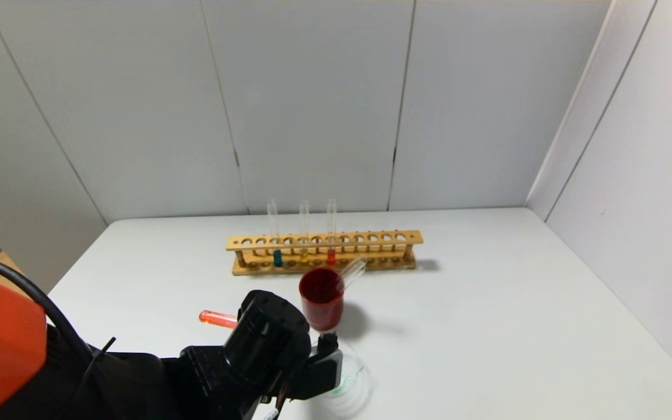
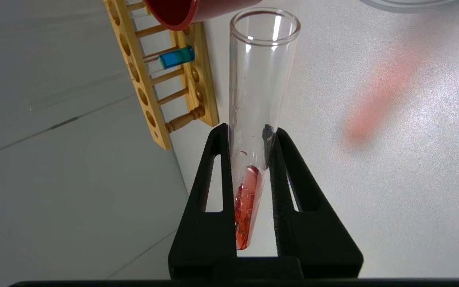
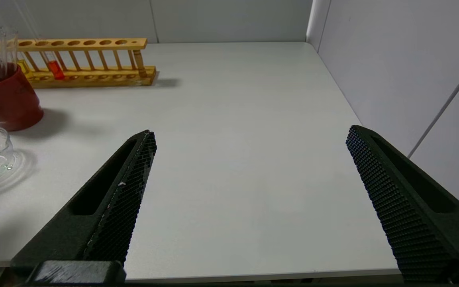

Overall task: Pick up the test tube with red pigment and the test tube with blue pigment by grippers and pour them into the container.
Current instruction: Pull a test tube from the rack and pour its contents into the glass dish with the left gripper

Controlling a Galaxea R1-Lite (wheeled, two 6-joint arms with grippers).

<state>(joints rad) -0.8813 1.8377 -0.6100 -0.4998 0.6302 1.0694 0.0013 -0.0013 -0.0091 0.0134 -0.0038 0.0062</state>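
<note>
My left gripper [image 2: 248, 129] is shut on the test tube with red pigment [image 2: 253, 119]. The tube lies nearly level above the table, and its orange-red liquid sits at the round end [image 1: 217, 318]. Its open mouth is close to the dark red cup [image 1: 321, 297]. The clear glass beaker [image 1: 345, 373] stands just right of my left wrist, partly hidden by it. The test tube with blue pigment [image 1: 277, 255] stands in the wooden rack [image 1: 371, 238]; it also shows in the left wrist view [image 2: 175, 57]. My right gripper [image 3: 251, 133] is open and empty over the table's right front.
The rack also holds a yellow-liquid tube [image 1: 304, 254] and another orange-red tube [image 1: 331, 255]. An empty tube [image 1: 352, 271] leans in the red cup. White walls close in the back and right. The table's [image 1: 517, 303] right half is bare.
</note>
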